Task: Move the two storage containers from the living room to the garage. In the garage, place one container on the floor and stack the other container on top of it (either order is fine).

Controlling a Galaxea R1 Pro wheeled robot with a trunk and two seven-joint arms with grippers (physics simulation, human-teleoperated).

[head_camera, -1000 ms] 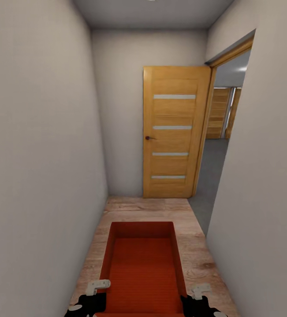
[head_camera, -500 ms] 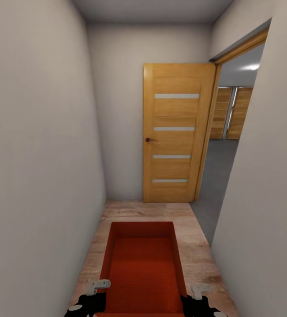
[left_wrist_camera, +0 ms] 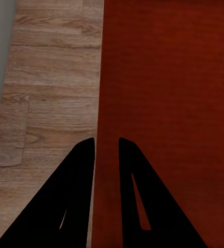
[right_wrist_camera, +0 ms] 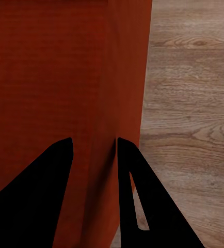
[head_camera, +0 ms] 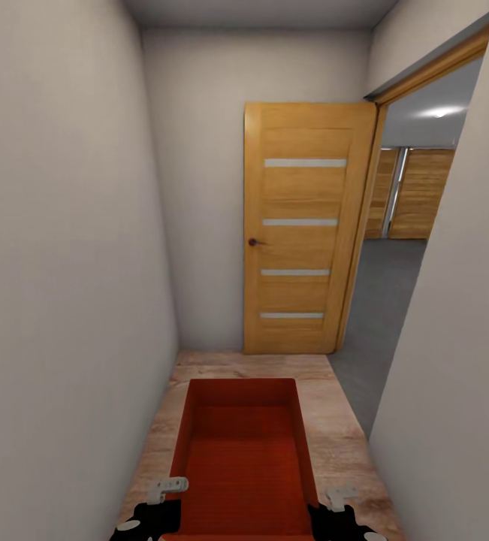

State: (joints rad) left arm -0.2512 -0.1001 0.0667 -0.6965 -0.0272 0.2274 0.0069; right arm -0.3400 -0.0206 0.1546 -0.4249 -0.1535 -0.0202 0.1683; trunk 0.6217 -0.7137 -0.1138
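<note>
One orange-red storage container (head_camera: 244, 451) hangs low in front of me over the wood-plank corridor floor, open side up and empty. My left gripper (head_camera: 167, 490) is shut on its left wall, and the left wrist view shows the black fingers (left_wrist_camera: 81, 170) either side of that wall (left_wrist_camera: 106, 103). My right gripper (head_camera: 338, 496) is shut on the right wall (right_wrist_camera: 127, 77), its fingers (right_wrist_camera: 132, 175) straddling it. Through the doorway at right lies the garage's dark grey floor (head_camera: 383, 300). The living room is out of view.
I stand in a narrow corridor between white walls (head_camera: 64, 263). An open wooden door (head_camera: 300, 225) with glass strips stands against the end wall. The door frame (head_camera: 432, 71) runs along the right. Wooden panels (head_camera: 417, 195) show deep inside the garage.
The whole view has moved forward along the corridor: the door and the doorway look nearer and wider. The container stays held the same way between both grippers.
</note>
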